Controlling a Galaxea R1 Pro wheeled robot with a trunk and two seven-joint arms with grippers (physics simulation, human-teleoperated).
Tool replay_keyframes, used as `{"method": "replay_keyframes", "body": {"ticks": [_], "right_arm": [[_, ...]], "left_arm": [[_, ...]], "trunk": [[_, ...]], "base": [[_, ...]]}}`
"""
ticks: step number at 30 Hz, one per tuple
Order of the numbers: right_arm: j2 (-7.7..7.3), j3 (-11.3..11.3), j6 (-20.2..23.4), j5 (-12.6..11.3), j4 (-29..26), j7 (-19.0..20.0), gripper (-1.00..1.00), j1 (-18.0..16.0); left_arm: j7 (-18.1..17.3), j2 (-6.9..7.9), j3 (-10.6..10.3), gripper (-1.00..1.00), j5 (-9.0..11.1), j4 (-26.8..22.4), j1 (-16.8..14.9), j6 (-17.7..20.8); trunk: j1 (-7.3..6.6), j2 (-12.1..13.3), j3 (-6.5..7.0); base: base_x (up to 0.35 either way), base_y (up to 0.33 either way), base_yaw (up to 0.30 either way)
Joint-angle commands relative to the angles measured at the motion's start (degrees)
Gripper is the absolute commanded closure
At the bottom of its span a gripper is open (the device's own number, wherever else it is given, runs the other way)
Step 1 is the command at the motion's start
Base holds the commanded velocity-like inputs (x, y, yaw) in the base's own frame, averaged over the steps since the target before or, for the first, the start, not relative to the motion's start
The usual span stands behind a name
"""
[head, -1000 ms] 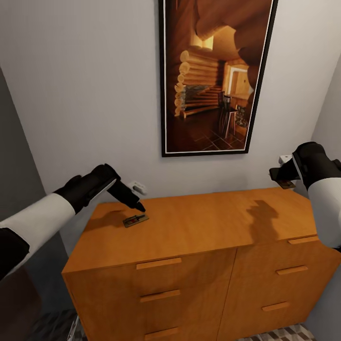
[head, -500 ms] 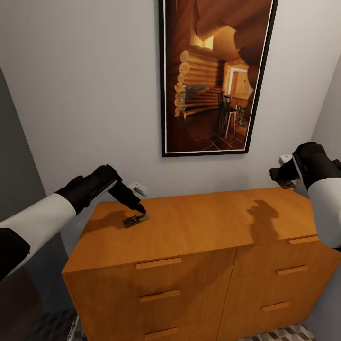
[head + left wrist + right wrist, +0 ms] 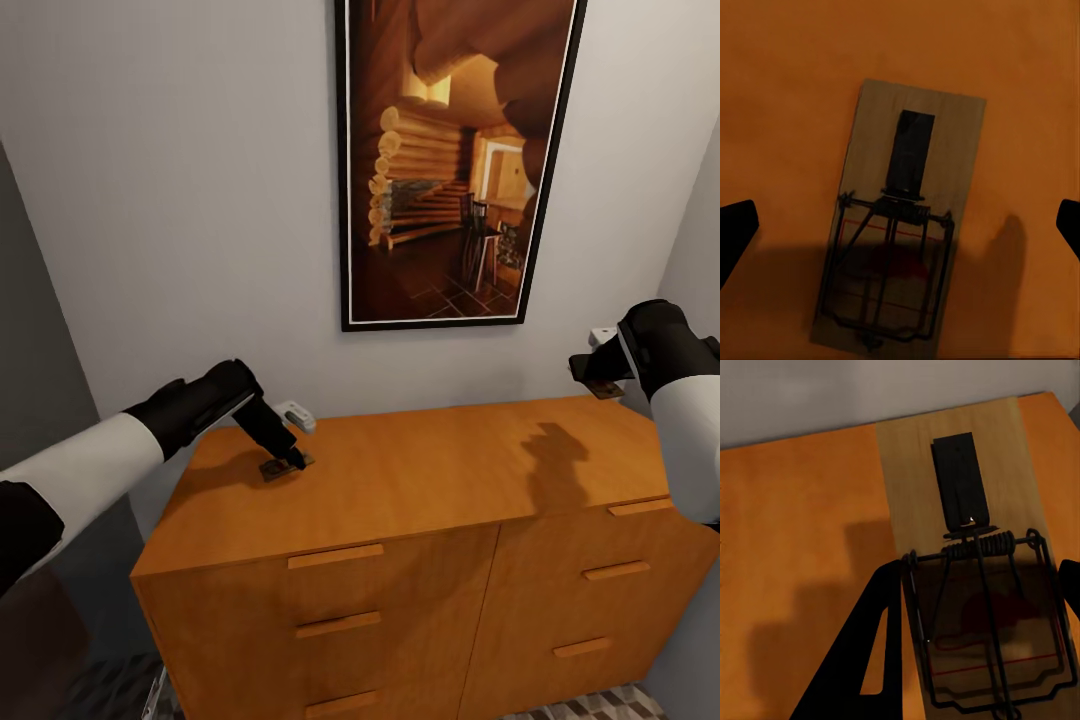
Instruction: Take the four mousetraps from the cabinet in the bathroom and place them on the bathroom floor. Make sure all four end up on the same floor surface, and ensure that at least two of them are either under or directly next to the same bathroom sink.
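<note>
Orange-brown wood of the cabinet (image 3: 420, 470) runs across the lower head view: flat top, drawer fronts with slim bar handles below. Framed picture of a log interior (image 3: 455, 160) hangs on the pale wall above it.

Left gripper (image 3: 292, 462) is down at the cabinet top near its left rear corner, right over one mousetrap (image 3: 283, 466) lying flat on the wood. In the left wrist view that trap (image 3: 900, 217) sits between the two dark fingertips (image 3: 735, 232), which stand wide apart with bare wood between each tip and the board; nothing gripped.

Right gripper (image 3: 592, 368) is raised beside the cabinet's right rear corner, clear of the top, with a second mousetrap (image 3: 605, 388) at its tips. The right wrist view shows this trap (image 3: 967, 562) close up, a dark finger (image 3: 870, 660) against its long edge, cabinet top beneath. Grip looks closed on the board.

A patch of patterned floor tile (image 3: 590, 708) shows at the lower edge.
</note>
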Motion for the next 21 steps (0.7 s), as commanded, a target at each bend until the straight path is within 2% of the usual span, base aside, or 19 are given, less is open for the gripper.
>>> {"method": "replay_keyframes", "body": {"ticks": [1, 21], "right_arm": [[0.03, -0.29, 0.15, 0.53, -0.06, 0.51, 1.0, -0.04], [0.02, -0.29, 0.15, 0.52, -0.06, 0.51, 1.0, -0.04]], "left_arm": [[-0.19, 0.06, -0.28, -1.0, 0.11, -0.07, -0.09, 0.22], [-0.55, 0.23, -0.56, -1.0, 0.3, 0.23, -0.09, 0.28]], "trunk": [[0.0, -0.04, -0.07], [0.0, -0.04, -0.07]], "base": [[0.0, 0.0, 0.0], [0.0, 0.0, 0.0]]}}
